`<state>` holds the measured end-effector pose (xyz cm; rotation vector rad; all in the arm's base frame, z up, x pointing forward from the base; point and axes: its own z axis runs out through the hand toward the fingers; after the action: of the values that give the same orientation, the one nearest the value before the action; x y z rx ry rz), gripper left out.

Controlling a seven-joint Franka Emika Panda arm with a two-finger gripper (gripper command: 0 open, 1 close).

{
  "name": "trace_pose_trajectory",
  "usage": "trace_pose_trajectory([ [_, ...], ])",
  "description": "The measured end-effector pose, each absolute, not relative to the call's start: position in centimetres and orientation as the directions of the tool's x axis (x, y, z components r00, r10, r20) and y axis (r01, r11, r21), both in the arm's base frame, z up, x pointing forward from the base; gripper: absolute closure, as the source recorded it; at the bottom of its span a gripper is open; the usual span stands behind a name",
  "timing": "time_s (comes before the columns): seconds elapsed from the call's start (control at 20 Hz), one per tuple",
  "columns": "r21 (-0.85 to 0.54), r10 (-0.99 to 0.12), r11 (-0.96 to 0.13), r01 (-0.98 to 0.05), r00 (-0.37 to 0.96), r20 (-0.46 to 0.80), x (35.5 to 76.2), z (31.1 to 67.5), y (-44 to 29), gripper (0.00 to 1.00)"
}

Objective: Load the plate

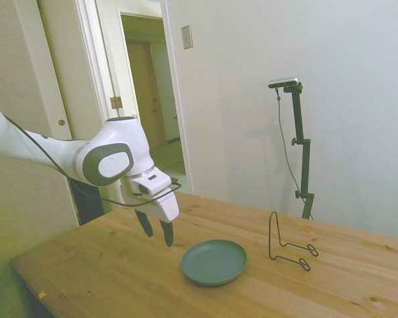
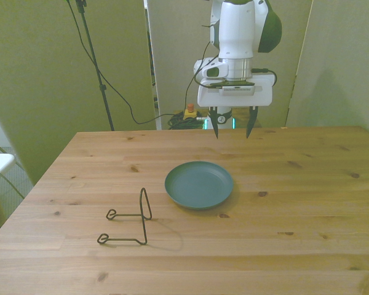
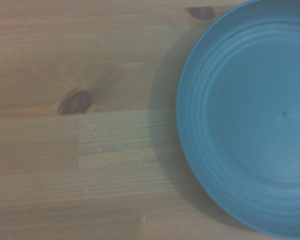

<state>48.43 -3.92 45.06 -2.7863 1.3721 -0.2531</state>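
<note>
You are looking at the gripper hanging in the air above the wooden table, its 2 dark fingers pointing down, spread apart and grasping nothing. The teal-green plate is lying flat on the table, bare of any load. The relation that matters: in the front view the plate is sitting nearer the camera than the gripper and slightly toward the front view's left, so the gripper is hovering over bare wood beyond the plate's far rim, not over its centre. The wrist view is confirming this, showing only part of the plate beside open tabletop. The plate is round, so no long axis is constraining your approach. The black wire stand is standing apart from the plate, toward the front view's left and nearer the camera. In my judgement, the rim nearest the gripper is the likely first contact
</note>
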Motion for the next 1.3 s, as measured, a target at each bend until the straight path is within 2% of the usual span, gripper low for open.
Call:
trace_pose_trajectory([
  [0.55,-0.010,-0.815,-0.561,-0.828,0.549,0.185,54.8,39.9,-4.2,0.00],
  [1.3,0.047,-0.811,-0.535,-0.843,0.529,0.251,56.9,36.5,-2.1,0.00],
])
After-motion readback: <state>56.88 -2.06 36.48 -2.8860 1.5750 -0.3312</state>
